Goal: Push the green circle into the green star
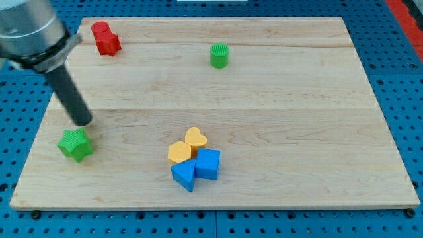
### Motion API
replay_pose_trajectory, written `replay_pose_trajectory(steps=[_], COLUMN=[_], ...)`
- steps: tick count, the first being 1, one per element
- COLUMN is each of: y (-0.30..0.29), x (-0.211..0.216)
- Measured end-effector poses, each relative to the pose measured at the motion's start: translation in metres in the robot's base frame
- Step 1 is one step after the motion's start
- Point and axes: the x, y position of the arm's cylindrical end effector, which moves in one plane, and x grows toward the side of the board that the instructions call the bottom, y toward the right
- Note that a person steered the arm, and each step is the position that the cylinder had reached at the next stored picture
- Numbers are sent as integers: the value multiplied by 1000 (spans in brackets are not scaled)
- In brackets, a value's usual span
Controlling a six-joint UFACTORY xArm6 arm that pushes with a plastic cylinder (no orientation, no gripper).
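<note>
The green circle (pixel 219 55) stands near the view's top, a little right of the middle of the wooden board. The green star (pixel 75 145) lies at the view's left, low on the board. My tip (pixel 84 123) rests on the board just above the green star, a small gap from it, and far to the left and below the green circle. The dark rod slants up to the arm's body in the top left corner.
A red circle (pixel 100 30) and a red block (pixel 108 43) touch each other at the top left. A yellow heart (pixel 195 139), a yellow block (pixel 179 153), a blue cube (pixel 207 164) and a blue triangle (pixel 184 175) cluster at the bottom centre. The board's (pixel 297 132) edges meet blue pegboard.
</note>
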Motion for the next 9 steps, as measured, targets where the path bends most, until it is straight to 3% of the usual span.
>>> replay_pose_trajectory(steps=[2,4,6,8,9], y=[163,266,259,118,80], x=[-58,-99,-156,-171,-171])
